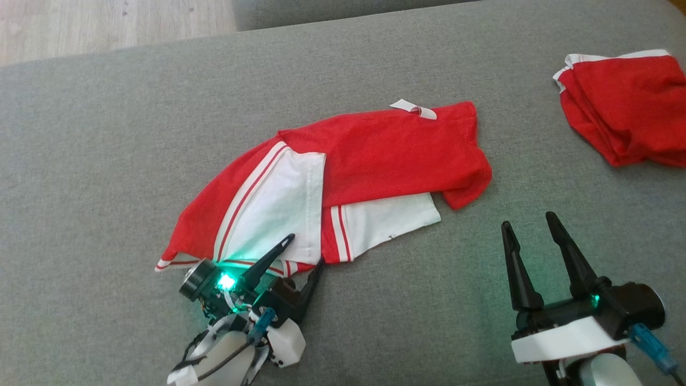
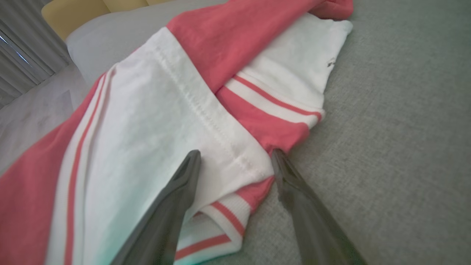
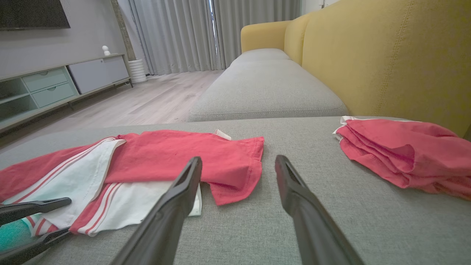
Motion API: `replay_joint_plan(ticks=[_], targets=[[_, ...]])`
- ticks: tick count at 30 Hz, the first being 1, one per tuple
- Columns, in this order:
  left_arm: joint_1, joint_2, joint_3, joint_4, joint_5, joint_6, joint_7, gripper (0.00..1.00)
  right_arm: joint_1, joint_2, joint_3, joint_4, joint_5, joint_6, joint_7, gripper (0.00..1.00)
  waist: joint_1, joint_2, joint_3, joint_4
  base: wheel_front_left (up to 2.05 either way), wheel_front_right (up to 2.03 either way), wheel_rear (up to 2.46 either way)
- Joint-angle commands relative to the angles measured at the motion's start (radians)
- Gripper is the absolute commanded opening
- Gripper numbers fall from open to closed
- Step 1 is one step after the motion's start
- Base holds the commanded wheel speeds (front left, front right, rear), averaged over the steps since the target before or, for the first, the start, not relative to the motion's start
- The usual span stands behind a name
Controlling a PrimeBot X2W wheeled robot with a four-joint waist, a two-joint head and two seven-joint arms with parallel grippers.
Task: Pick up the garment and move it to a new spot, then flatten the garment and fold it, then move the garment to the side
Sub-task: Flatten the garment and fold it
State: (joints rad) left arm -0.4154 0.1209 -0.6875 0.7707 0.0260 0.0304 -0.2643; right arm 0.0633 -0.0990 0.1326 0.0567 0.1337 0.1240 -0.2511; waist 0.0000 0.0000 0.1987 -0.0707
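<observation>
On the grey sofa cushion point(image 1: 107, 161) the red-and-white garment point(image 1: 375, 155) is lying crumpled, roughly in the middle, with the red part flopped over the right white panel. Left gripper point(image 1: 306, 249) is right at its near hem, fingers spread wide, one over the white fabric and the other at the hem's edge by the cushion, so nothing's pinched. Right gripper point(image 1: 527, 220) is wide open too, holding nothing, over bare cushion just off the garment's right end. Second red garment point(image 1: 627, 118) sits bunched up well off to the right, next to the yellow backrest point(image 3: 386, 55).
</observation>
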Motion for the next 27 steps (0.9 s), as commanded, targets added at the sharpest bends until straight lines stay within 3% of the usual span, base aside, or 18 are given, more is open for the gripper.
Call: replay_joint_plan(ticks=[1, 8, 9, 11, 14, 15, 16, 19, 27], targets=[[-0.015, 0.021, 0.025, 0.002, -0.005, 0.015, 0.003, 1.0, -0.029, -0.002, 0.024, -0.031, 0.006, 0.007, -0.011, 1.0, 0.0, 0.0, 0.0, 0.0, 0.0, 0.0, 0.0], [-0.023, 0.029, 0.051, -0.008, -0.019, 0.073, 0.003, 1.0, -0.027, -0.008, 0.024, -0.033, 0.007, 0.007, -0.011, 1.0, 0.0, 0.0, -0.003, 0.002, 0.0, 0.0, 0.0], [-0.024, 0.032, 0.057, -0.009, -0.024, 0.08, 0.003, 0.96, -0.027, -0.009, 0.025, -0.033, 0.008, 0.007, -0.011, 1.0, 0.0, 0.0, -0.004, 0.003, 0.0, 0.0, 0.0], [-0.025, 0.037, 0.066, -0.013, -0.033, 0.088, 0.003, 0.45, -0.027, -0.01, 0.027, -0.032, 0.009, 0.007, -0.011, 1.0, 0.0, 0.0, -0.004, 0.005, 0.0, 0.0, 0.0], [-0.026, 0.041, 0.077, -0.042, -0.049, 0.091, 0.003, 0.16, -0.026, -0.011, 0.027, -0.033, 0.009, 0.007, -0.011, 1.0, 0.0, 0.0, -0.005, 0.011, 0.0, 0.0, 0.0], [-0.025, 0.043, 0.081, -0.052, -0.055, 0.092, 0.003, 0.13, -0.026, -0.012, 0.028, -0.033, 0.009, 0.007, -0.011, 1.0, 0.0, 0.0, -0.005, 0.012, 0.0, 0.0, 0.0], [-0.024, 0.046, 0.082, -0.061, -0.056, 0.092, 0.003, 0.18, -0.026, -0.012, 0.028, -0.033, 0.009, 0.007, -0.011, 1.0, 0.0, 0.0, -0.006, 0.014, 0.0, 0.0, 0.0], [-0.021, 0.055, 0.083, -0.073, -0.062, 0.091, 0.003, 0.0, -0.025, -0.013, 0.029, -0.033, 0.008, 0.007, -0.011, 1.0, 0.0, 0.0, -0.006, 0.019, 0.0, 0.0, 0.0], [-0.014, 0.069, 0.094, -0.085, -0.092, 0.074, 0.003, 0.0, -0.029, -0.013, 0.036, -0.029, 0.012, 0.007, -0.011, 1.0, 0.0, 0.0, -0.008, 0.022, 0.0, 0.0, 0.0]])
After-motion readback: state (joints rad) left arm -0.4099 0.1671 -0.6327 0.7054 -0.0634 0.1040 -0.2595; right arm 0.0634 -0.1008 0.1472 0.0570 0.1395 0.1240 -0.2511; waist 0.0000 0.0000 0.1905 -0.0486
